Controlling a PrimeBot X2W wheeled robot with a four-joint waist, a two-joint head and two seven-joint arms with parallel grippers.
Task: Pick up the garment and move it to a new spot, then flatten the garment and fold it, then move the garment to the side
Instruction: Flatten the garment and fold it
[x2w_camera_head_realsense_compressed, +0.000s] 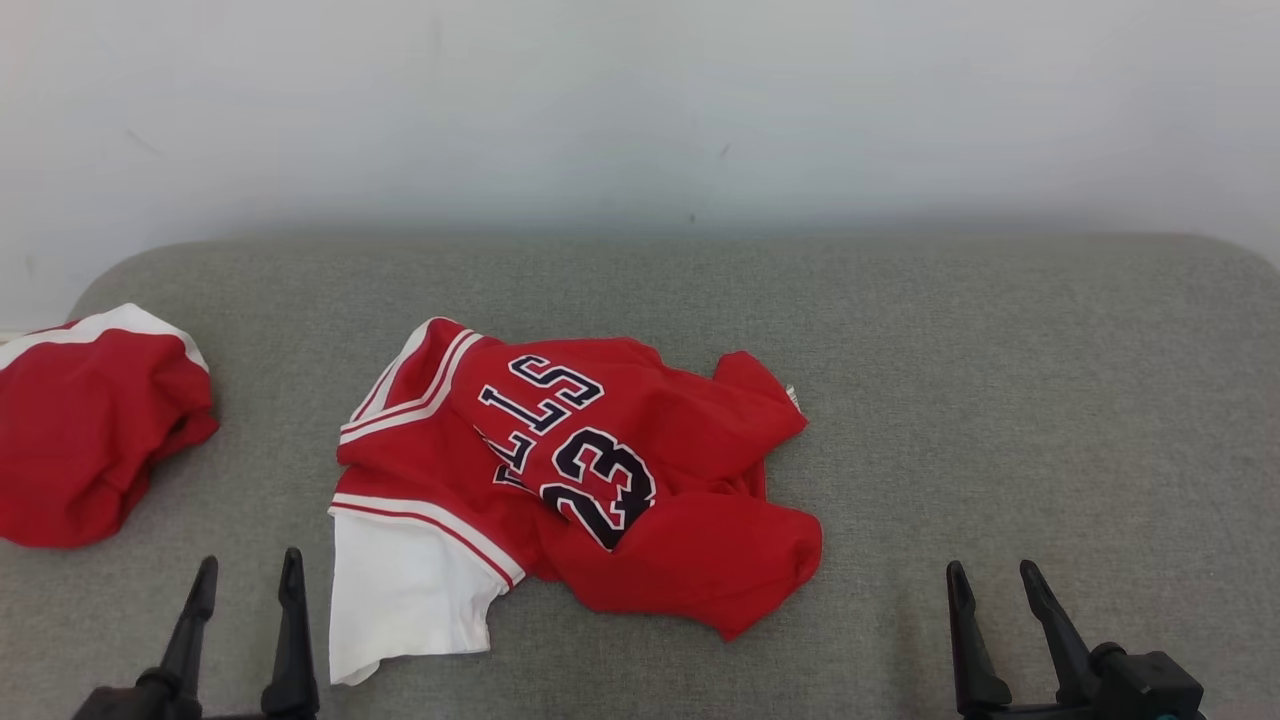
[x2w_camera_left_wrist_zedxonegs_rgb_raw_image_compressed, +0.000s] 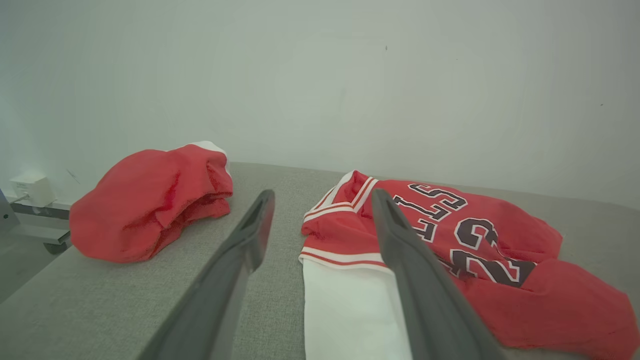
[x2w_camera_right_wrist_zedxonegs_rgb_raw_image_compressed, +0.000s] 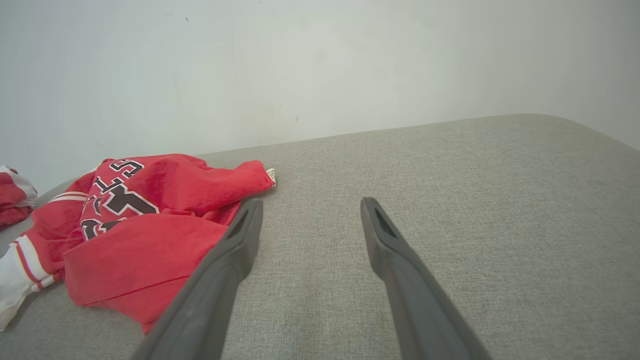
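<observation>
Item: crumpled red basketball jersey with dark number 23 and white sleeve (x2w_camera_head_realsense_compressed: 600, 480), heaped left of centre on grey fabric-covered tabletop (x2w_camera_head_realsense_compressed: 1000, 400), doubled over itself, hence not yet flattened. Second bunched red-and-white cloth bundle (x2w_camera_head_realsense_compressed: 90, 430), well apart at far left edge, probably set aside. Left claw (x2w_camera_head_realsense_compressed: 250, 560), fingers spread wide, empty, poised near white sleeve, likely stationed for first grasp. Right claw (x2w_camera_head_realsense_compressed: 992, 568), likewise spread, empty, over bare fabric, clear of jersey's right hem.
</observation>
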